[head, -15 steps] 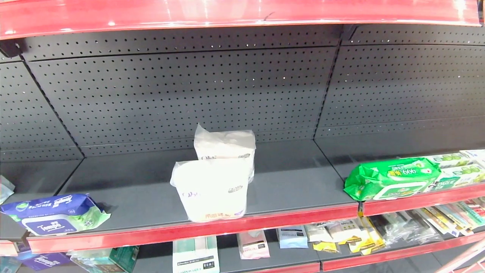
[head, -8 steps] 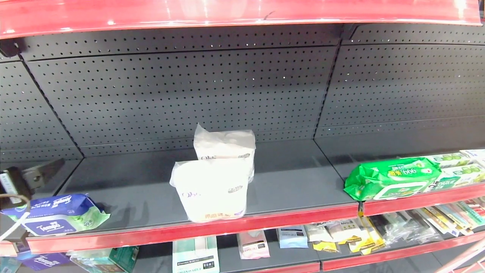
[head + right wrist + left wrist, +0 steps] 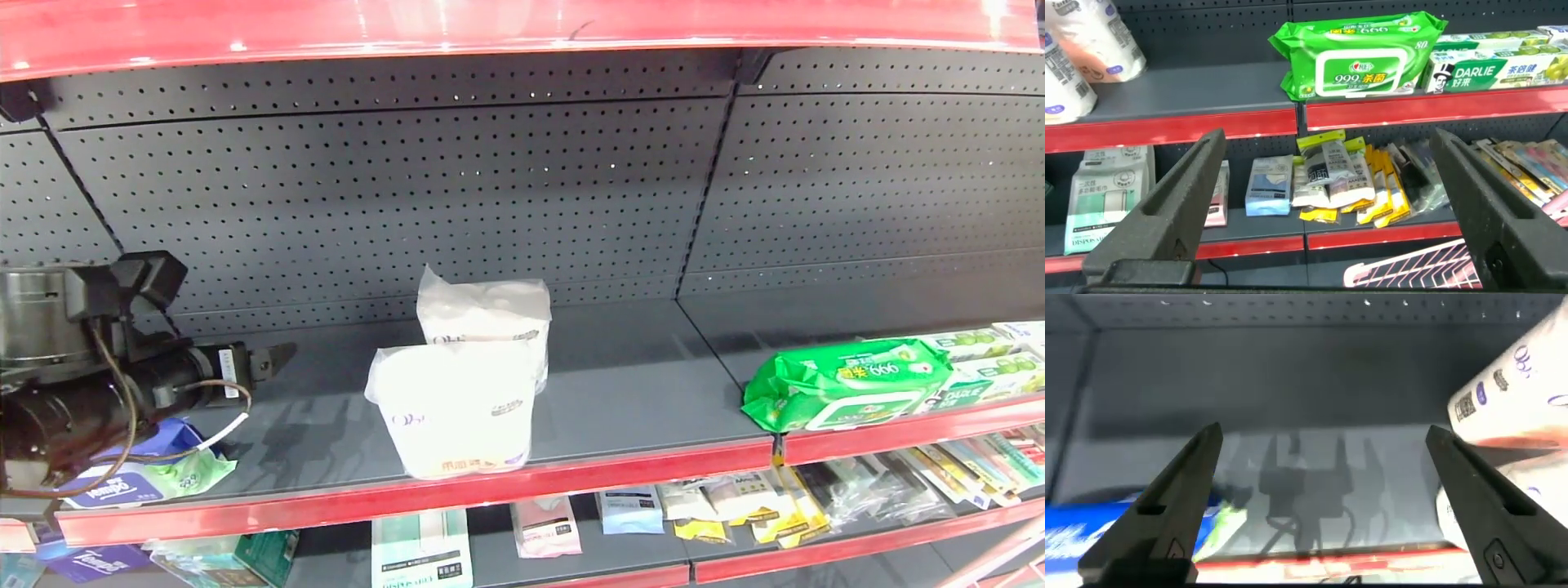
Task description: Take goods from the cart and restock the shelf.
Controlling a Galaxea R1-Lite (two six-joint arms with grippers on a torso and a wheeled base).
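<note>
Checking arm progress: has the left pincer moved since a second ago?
Yes: the left pincer entered from the robot's left, toward the front white tissue pack.

White tissue packs [image 3: 453, 412] upright on shelf [image 3: 637, 384]

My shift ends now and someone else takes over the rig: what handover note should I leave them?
Left gripper: open, empty, above the shelf between the blue wipes pack and the front white tissue pack.
Right gripper: open, empty, in front of the shelving, facing the green wipes pack.
Done: the front pack and the rear white tissue pack stand one behind the other, mid-shelf.
Left: much of the shelf is bare; probably fetch more goods next.
</note>
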